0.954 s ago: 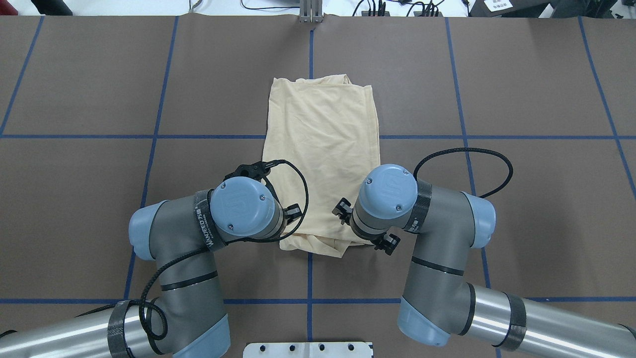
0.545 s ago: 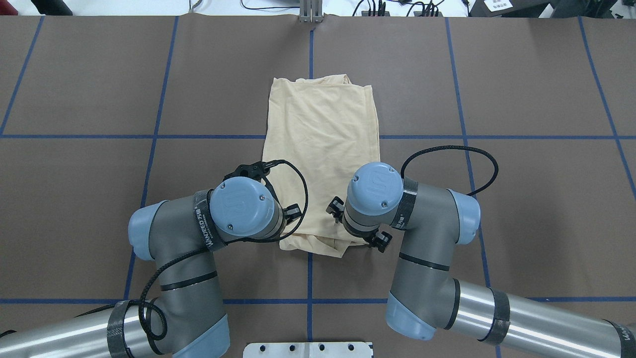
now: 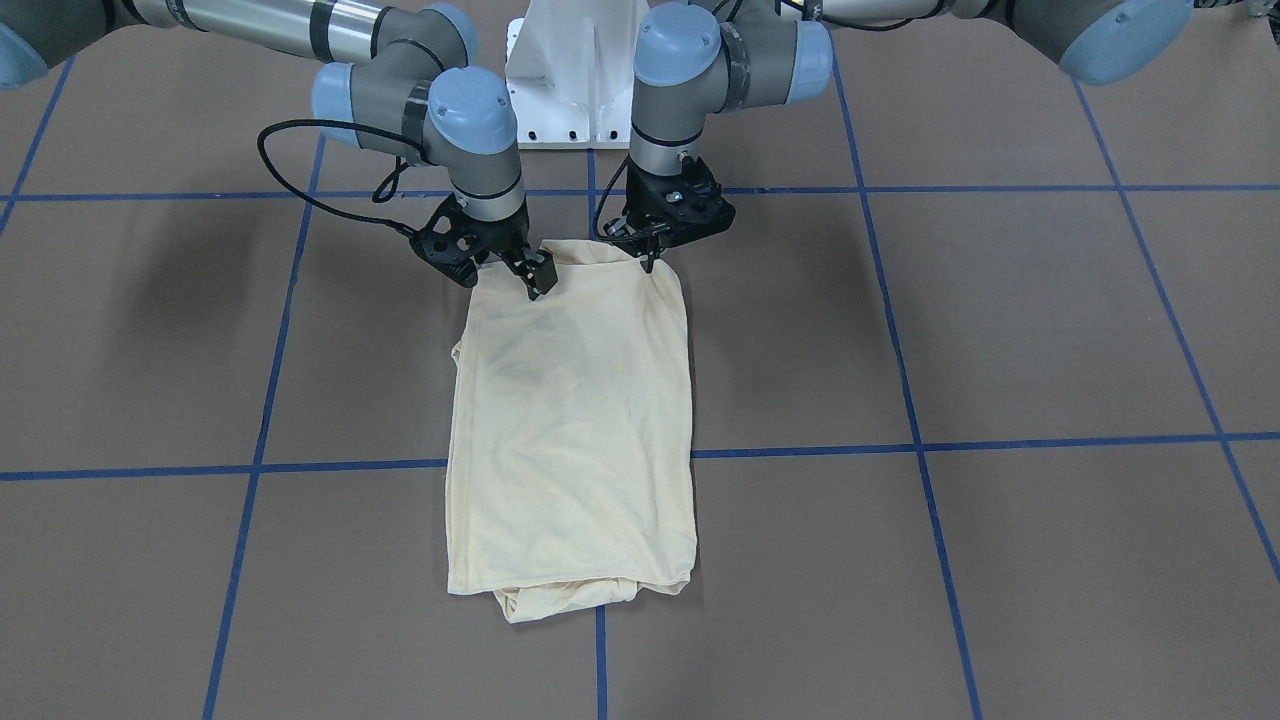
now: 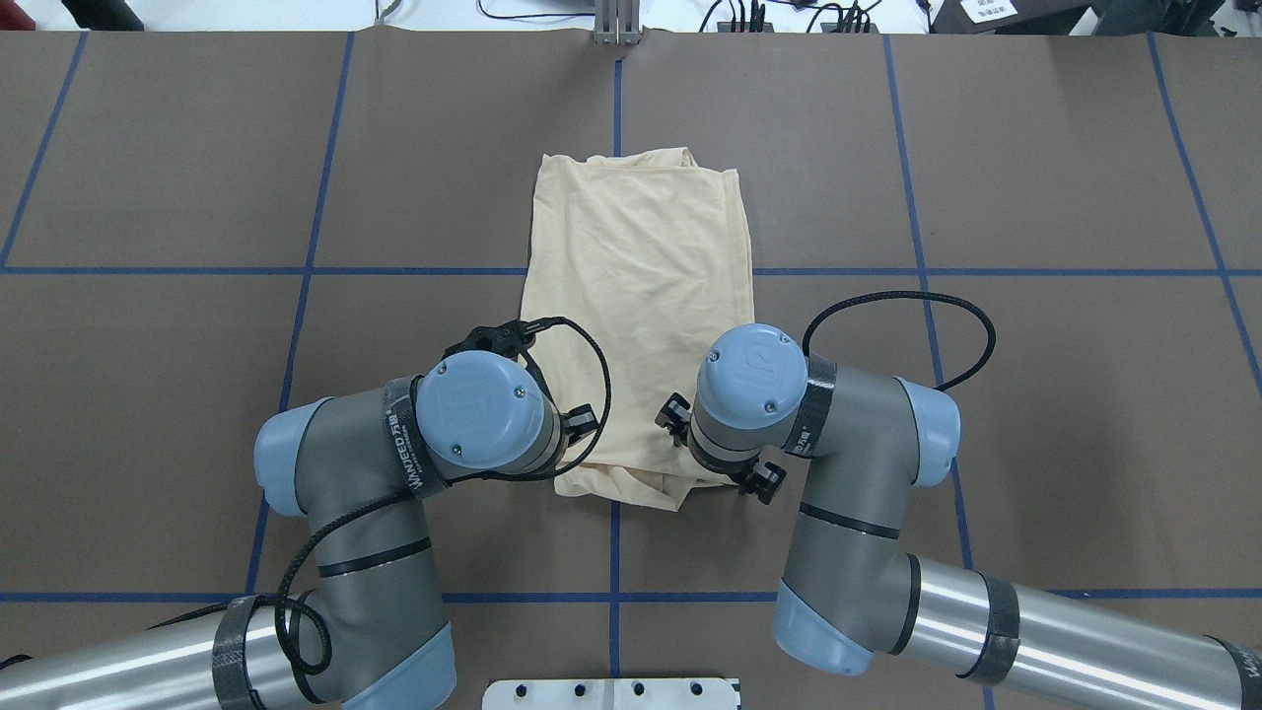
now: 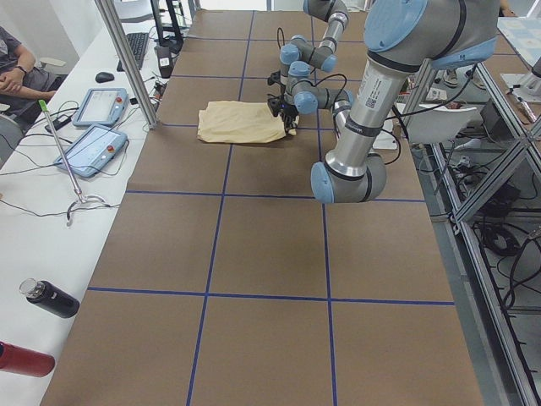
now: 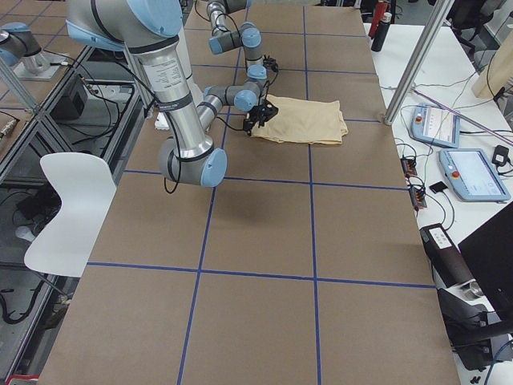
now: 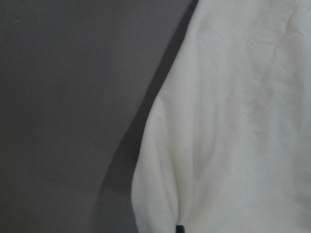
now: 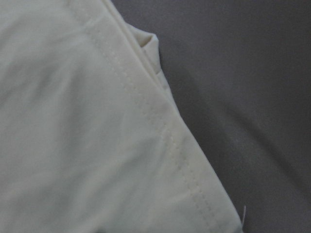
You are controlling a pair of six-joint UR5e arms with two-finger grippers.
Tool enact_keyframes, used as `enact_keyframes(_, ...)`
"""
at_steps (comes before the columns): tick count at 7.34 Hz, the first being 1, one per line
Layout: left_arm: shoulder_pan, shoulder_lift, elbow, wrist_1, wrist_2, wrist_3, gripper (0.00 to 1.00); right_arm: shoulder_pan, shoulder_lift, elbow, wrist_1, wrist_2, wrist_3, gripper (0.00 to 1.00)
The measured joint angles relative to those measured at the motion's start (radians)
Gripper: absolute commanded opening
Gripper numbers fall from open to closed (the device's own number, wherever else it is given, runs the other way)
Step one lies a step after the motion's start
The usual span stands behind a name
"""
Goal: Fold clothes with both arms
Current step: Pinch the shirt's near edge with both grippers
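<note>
Lying lengthwise at the centre of the worktop (image 3: pixel 1000 330), the cream shirt (image 3: pixel 570 420) is already folded into a long narrow panel. Its end nearest the robot sits under both arms, and at its far end a bunched inner layer pokes out past the outer edge. The left end effector (image 3: pixel 649 262) has its fingers drawn together on one near corner and looks clenched on the cloth there. The right end effector (image 3: pixel 515 278) sits at the other near corner with its jaws apart, released and not yet gripping. Its wrist view shows the stitched hem and a tucked layer beneath it.

The main risk, as I judge it, is an uneven pick. If the right side closes on the top layer only, or beside the hem, a lift brings up one ply and the stack slides open. Thin jersey also sags between two pinch points, so carrying the near end over could drag the panel askew. It could also pull the loose bundle at the far end further out. With both wrists this near each other, a crossed path could make them touch, and the right arm's looping cable (image 3: pixel 300 190) could catch.
</note>
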Motion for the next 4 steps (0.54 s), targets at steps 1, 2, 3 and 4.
enact_keyframes(1,0.0,0.0,0.0,0.0,0.0,0.0,0.0,-0.001,-0.003,0.0,0.0,-0.002,0.0,0.96)
enact_keyframes(2,0.0,-0.001,0.0,0.0,0.0,0.0,0.0,-0.002,-0.003,0.001,-0.001,-0.003,0.002,0.69)
enact_keyframes(3,0.0,-0.001,0.0,0.0,0.0,0.0,0.0,-0.002,-0.001,0.001,-0.003,-0.004,0.004,0.4)
enact_keyframes(4,0.0,0.0,0.0,0.0,0.0,0.0,0.0,-0.003,0.001,0.003,-0.004,-0.003,0.007,0.23)
